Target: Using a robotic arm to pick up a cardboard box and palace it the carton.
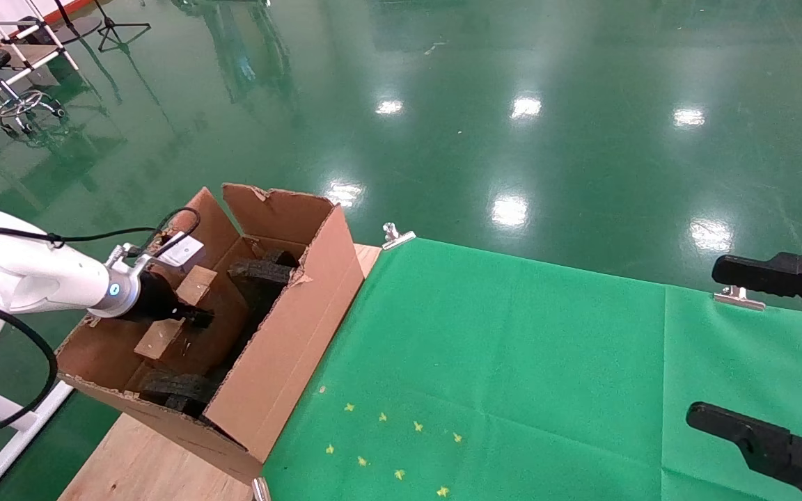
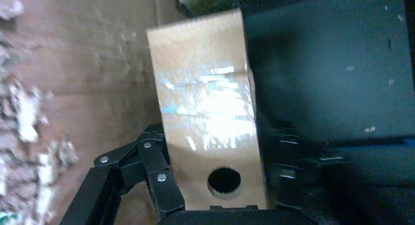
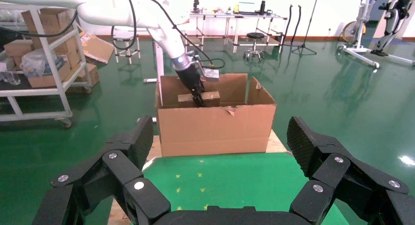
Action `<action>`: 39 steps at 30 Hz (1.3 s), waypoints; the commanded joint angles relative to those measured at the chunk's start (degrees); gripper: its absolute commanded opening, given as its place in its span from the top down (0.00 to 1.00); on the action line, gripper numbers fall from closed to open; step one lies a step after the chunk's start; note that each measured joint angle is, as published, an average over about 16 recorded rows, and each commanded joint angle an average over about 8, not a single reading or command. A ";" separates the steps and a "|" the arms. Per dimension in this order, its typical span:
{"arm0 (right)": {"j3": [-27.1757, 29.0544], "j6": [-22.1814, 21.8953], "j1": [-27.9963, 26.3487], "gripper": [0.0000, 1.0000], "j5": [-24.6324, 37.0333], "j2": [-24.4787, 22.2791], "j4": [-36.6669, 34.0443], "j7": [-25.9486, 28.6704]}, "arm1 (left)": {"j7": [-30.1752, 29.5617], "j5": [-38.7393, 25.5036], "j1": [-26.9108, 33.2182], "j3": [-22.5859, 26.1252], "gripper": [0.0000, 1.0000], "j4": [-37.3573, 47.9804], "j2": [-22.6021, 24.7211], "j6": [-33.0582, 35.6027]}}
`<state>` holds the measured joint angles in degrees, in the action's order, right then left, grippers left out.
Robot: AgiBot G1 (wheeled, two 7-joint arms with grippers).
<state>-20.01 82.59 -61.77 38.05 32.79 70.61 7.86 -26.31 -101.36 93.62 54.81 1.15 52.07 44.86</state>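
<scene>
Releasing the cardboard box point(image 2: 205, 112), the left gripper point(image 2: 215, 186) is opening around its taped, scuffed brown sides inside the carton point(image 1: 282, 348); one round hole is showing. Black foam blocks point(image 1: 258, 275) are partly hiding behind ragged flaps. Right gripper point(image 3: 220, 171) is hanging spread wide over green cloth point(image 1: 512, 362).

A glossy green floor point(image 1: 582, 83) is lit by ceiling-light glare; white shelving point(image 3: 46, 63) stacked with boxes is seen nearby.

One carton point(image 1: 282, 348), one cardboard box point(image 1: 177, 313), two claws, three clips.
</scene>
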 commanded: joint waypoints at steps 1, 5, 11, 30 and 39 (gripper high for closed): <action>0.00 0.00 0.00 0.00 0.00 0.00 0.00 0.00 | 0.04 -0.08 0.01 0.05 0.00 0.02 -0.01 0.19; 0.00 0.00 0.00 0.00 0.00 0.00 0.00 0.00 | 0.11 -0.17 0.10 0.07 0.00 0.09 -0.07 0.43; 0.00 0.00 0.00 0.00 -0.01 0.00 0.00 0.00 | 0.88 0.54 1.28 -0.45 0.00 -0.99 -0.88 0.23; 0.00 0.00 0.00 0.00 -0.01 0.00 0.00 0.00 | 6.65 12.04 5.10 -7.51 0.00 -20.46 -13.82 14.87; 0.00 -0.02 0.01 0.00 -0.02 -0.01 -0.02 -0.01 | 5.45 15.02 5.36 -8.88 0.00 -30.16 -19.35 21.73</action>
<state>-20.01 82.58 -61.77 38.03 32.78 70.60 7.85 -20.65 -86.55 98.85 45.99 -27.61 33.55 65.77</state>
